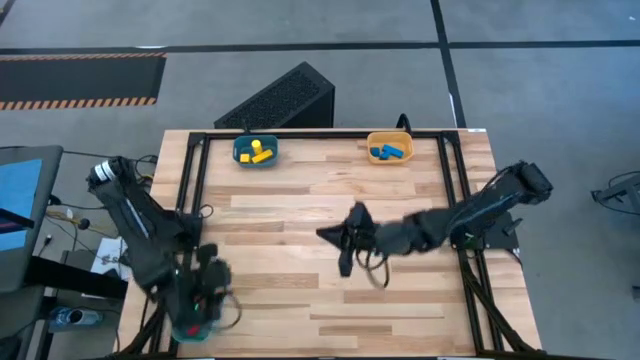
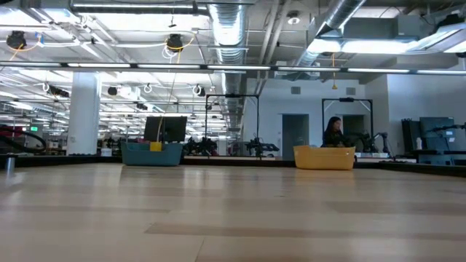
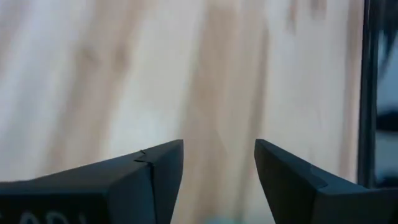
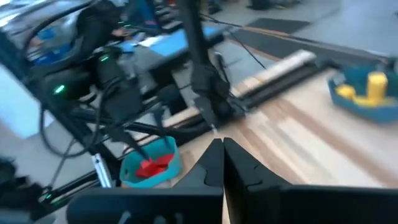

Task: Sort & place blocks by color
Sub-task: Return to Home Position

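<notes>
Yellow blocks (image 1: 258, 152) lie in a teal bin (image 1: 240, 158) at the table's far edge, also in the right wrist view (image 4: 375, 84). Blue blocks (image 1: 391, 151) lie in an orange bin (image 1: 372, 141) to its right. Red blocks (image 4: 152, 165) lie in another teal bin (image 4: 169, 151) at the near left corner (image 1: 188, 330). My left gripper (image 1: 205, 300) (image 3: 219, 149) hovers open over bare wood beside that bin. My right gripper (image 1: 322, 234) (image 4: 222, 149) is shut and empty above the table's middle, pointing toward the left arm.
A black frame rail (image 1: 320, 134) runs along the far edge, with side rails (image 1: 197, 180) on the left and right. In the low view both far bins (image 2: 151, 153) (image 2: 324, 156) stand at the far edge, and a person (image 2: 333, 132) sits in the room behind. Bare wood (image 1: 300, 200) spans the middle.
</notes>
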Robot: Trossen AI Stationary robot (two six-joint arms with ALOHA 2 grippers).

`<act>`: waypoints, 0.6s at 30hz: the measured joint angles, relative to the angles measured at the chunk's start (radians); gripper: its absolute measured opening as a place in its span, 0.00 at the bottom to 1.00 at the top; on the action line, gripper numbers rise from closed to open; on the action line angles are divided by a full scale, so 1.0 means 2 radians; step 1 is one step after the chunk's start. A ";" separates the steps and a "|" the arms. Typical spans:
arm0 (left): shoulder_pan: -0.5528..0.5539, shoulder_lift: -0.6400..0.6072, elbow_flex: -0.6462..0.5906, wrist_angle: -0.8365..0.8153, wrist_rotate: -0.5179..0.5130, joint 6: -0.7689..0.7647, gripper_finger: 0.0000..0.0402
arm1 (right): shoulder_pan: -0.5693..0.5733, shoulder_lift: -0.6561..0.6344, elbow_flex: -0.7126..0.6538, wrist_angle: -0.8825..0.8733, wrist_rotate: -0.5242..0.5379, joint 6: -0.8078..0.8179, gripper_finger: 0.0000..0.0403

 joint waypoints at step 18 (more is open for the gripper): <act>0.362 -0.164 0.022 0.326 -0.121 0.441 0.36 | -0.078 -0.260 0.000 -0.210 -0.151 -0.206 0.03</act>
